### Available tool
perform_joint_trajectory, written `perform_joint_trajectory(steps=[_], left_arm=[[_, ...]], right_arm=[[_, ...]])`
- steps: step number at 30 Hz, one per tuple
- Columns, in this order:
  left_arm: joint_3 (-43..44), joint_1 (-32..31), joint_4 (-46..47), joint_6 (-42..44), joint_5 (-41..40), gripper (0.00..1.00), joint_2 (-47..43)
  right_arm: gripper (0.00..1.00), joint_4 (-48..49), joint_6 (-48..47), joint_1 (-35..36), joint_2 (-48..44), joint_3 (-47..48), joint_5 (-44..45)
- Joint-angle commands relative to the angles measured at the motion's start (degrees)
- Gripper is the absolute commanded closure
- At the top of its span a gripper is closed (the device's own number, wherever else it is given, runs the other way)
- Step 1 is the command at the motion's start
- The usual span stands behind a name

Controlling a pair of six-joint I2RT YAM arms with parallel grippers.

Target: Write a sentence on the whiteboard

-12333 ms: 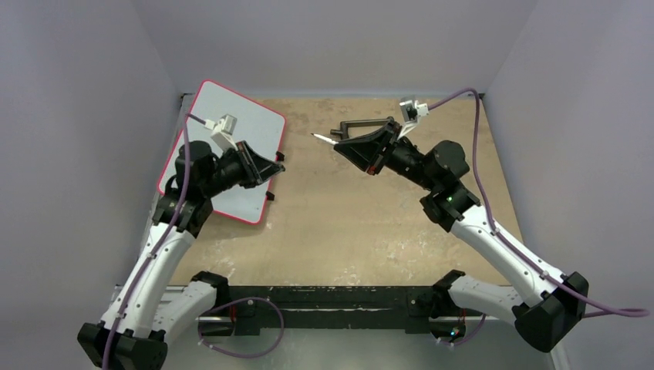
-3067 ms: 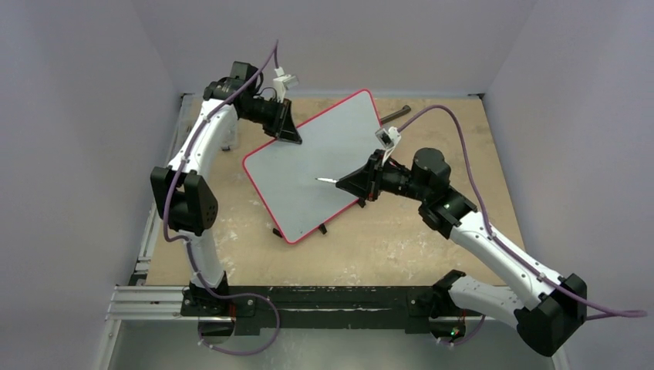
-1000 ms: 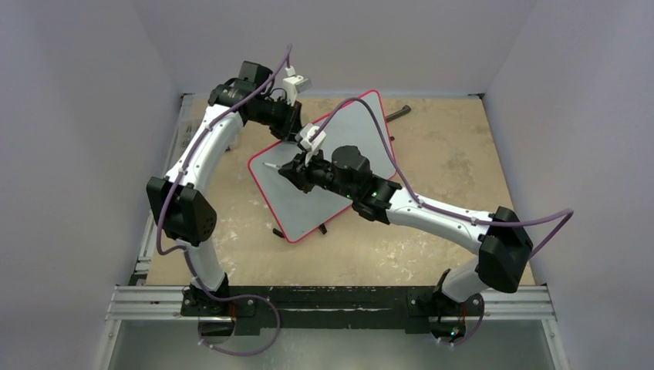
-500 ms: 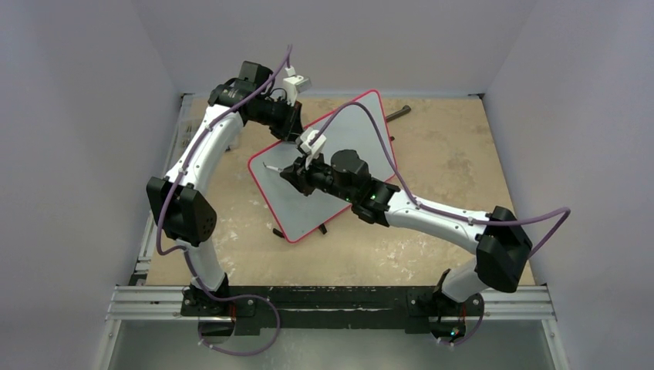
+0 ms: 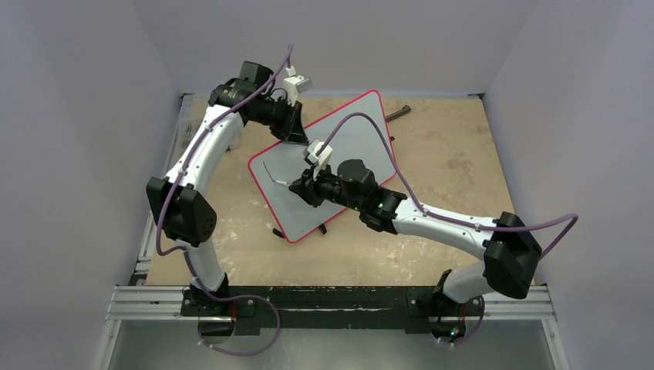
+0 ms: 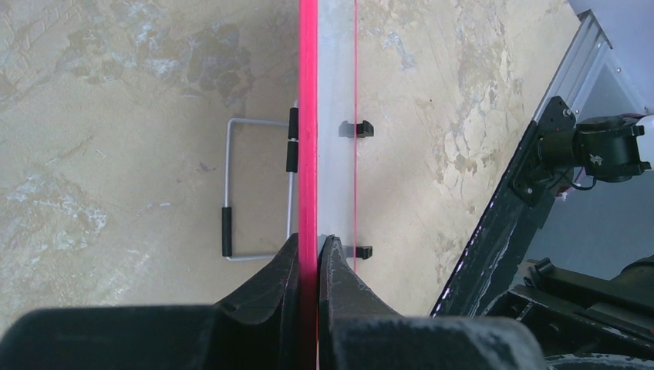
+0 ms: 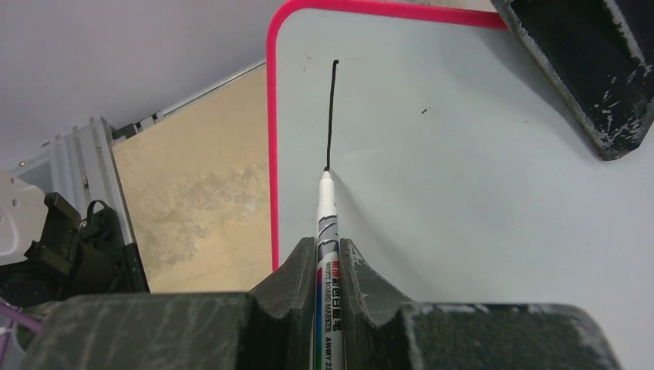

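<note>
The left pincer (image 6: 308, 245) pinches the whiteboard (image 5: 348, 137) by its rim, mid-frame overhead, likely to brace it. The right pincer (image 7: 327, 248) clamps the marker (image 7: 325, 220), its tip on the sentence (image 7: 332, 108), just one black stroke.

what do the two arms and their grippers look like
The left arm and right arm have white links and black joints. A purple cable runs along each. The left gripper and right gripper are black, wedge-fingered, with pale scuffs.

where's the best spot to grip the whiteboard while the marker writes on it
On the thin red rim of its far edge, straddling both faces, as the left gripper does. The whiteboard is a thin flat sheet, and this keeps the writing face free.
</note>
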Motion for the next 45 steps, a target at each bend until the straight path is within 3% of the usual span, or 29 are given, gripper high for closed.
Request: perform_joint_trajectory(steps=[1, 20, 45], left_arm=[[-2.45, -2.31, -3.13, 9.1, -13.58, 1.0, 1.75], [-2.91, -2.92, -3.13, 9.29, -14.02, 1.0, 0.96], [-3.43, -3.25, -2.99, 9.42, -14.77, 1.0, 0.06]], right_arm=[[1.0, 0.87, 0.25, 0.04, -3.07, 3.63, -0.74], [1.0, 1.68, -0.94, 0.02, 2.66, 10.91, 2.94], [1.0, -5.18, 0.6, -0.31, 1.85, 8.46, 13.87]])
